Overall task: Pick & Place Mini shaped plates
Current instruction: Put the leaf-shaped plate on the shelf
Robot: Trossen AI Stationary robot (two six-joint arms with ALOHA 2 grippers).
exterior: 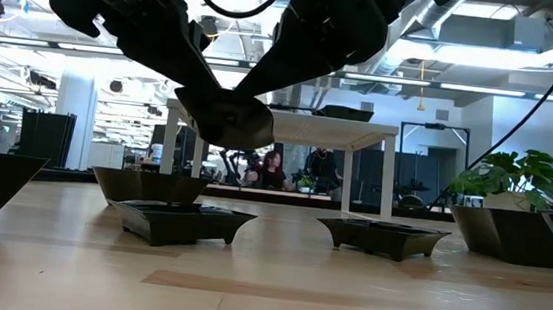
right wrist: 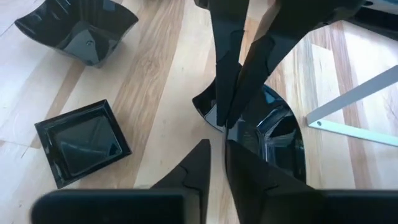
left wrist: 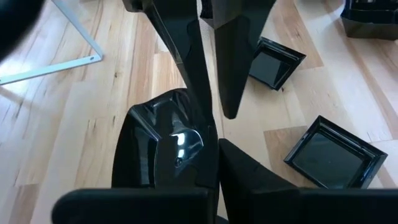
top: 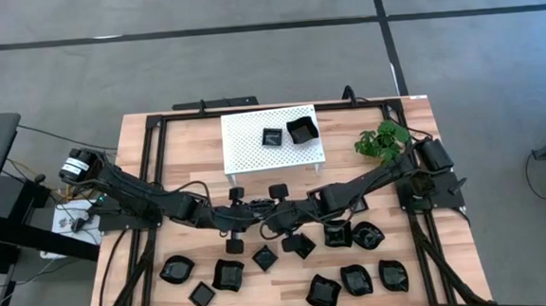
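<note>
The wooden table (top: 187, 149) carries everything, and both dark arms reach in from its 2 sides to meet over the middle. At the far edge stands the white perforated rack (top: 249, 150) with 2 black plates on it, a square one (top: 272, 136) and a deeper one (top: 302, 129); the small green plant (top: 381, 139) sits to its right. About 10 more mini shaped plates (top: 228, 274) lie scattered along the near half of the table.

The plate in hand (left wrist: 155, 149), a rounded glossy one, hangs tilted above the table centre, clear of the wood in the low view. The left gripper (left wrist: 214, 143) has its jaws pressed together on this plate's rim. The right gripper (right wrist: 217, 149) meets it from the opposite side at the same rim, its jaws a narrow gap apart around the edge; whether they bear on the plate I cannot tell.

This reads as a handover from 1 arm to the other, partway through the task, since only 2 plates are on the rack. To do it well, the left pinch should sit deep on the rim before the right jaws spread fully, because the glossy rim could slip. The right arm should then back straight out along its own fingers without nudging the dish, and the left should lift it level toward the rack's free near-left area
</note>
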